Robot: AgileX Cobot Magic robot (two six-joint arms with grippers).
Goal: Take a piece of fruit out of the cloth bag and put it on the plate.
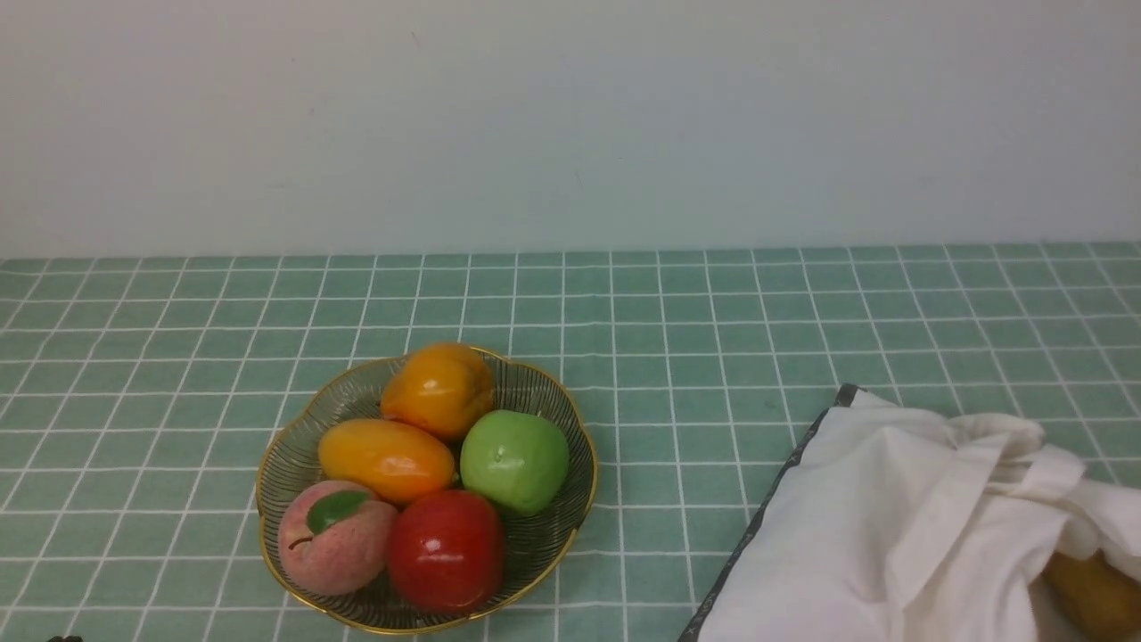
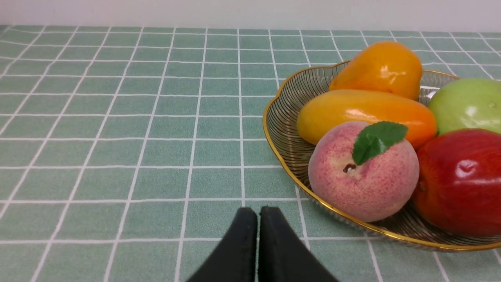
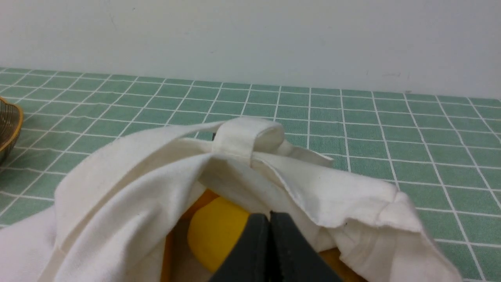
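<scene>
The piece of fruit [image 1: 386, 458], a glossy yellow-orange oval, is lying in the plate [image 1: 553, 535] at the lower left of the front view, touching the squat orange fruit [image 1: 439, 390] behind it, the green apple [image 1: 514, 460] to its right, and the peach [image 1: 334, 537] and red apple [image 1: 446, 549] in front. The plate is sitting on the green checked surface [image 1: 695, 339]. The cloth bag [image 1: 874, 535] is slumping at the lower right of the same view, well apart from the plate, with a brownish-yellow fruit [image 1: 1095, 593] showing at its mouth. In the right wrist view the right claw [image 3: 269, 214] is pointing into the bag's opening, its tips pressed together and empty, just in front of a yellow fruit [image 3: 215, 233]. In the left wrist view the left claw [image 2: 258, 211] is pointing mostly forward, well above the surface beside the plate, likewise pinched together on nothing.
</scene>
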